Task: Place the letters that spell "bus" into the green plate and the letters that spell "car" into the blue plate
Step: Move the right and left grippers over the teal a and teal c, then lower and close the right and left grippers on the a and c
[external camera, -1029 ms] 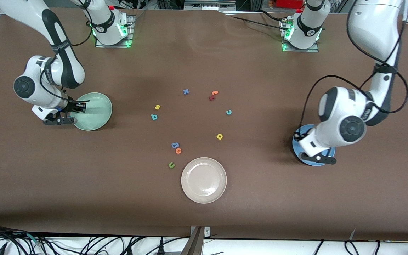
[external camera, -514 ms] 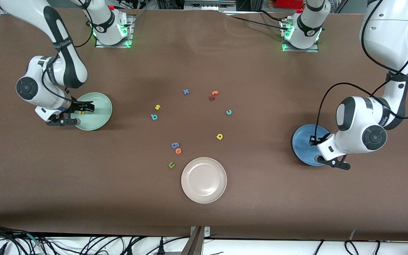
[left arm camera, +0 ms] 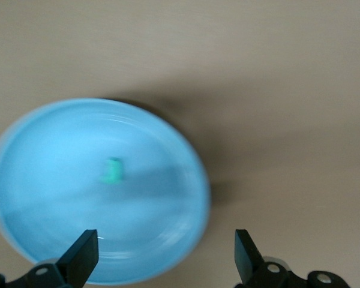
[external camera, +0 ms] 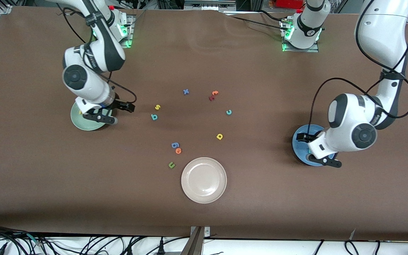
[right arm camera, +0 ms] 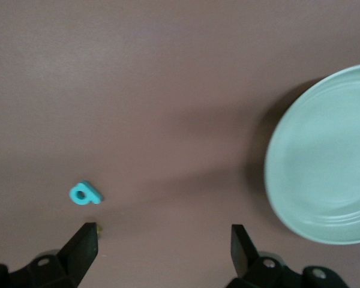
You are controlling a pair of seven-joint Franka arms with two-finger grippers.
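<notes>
My right gripper (external camera: 119,112) (right arm camera: 162,246) hangs open over bare table between the green plate (external camera: 90,124) (right arm camera: 324,174) and the teal b (external camera: 154,117) (right arm camera: 84,194). A yellow u (external camera: 80,112) lies in that plate, mostly hidden by the arm. The yellow s (external camera: 157,107) lies beside the b. My left gripper (external camera: 312,150) (left arm camera: 164,252) is open over the blue plate (external camera: 298,145) (left arm camera: 60,150), where a small teal r (left arm camera: 113,171) lies. The teal c (external camera: 228,112) and yellow a (external camera: 219,136) lie mid-table.
A beige-white plate (external camera: 204,180) sits nearest the front camera. A blue g (external camera: 175,145), orange o (external camera: 178,151) and green u (external camera: 171,164) lie close to it. A blue x (external camera: 186,91) and orange and dark red letters (external camera: 213,95) lie nearer the bases.
Both grippers opened. The right one left the yellow u in the green plate and moved off it toward the b. The left one swung outward, then back over the blue plate.
</notes>
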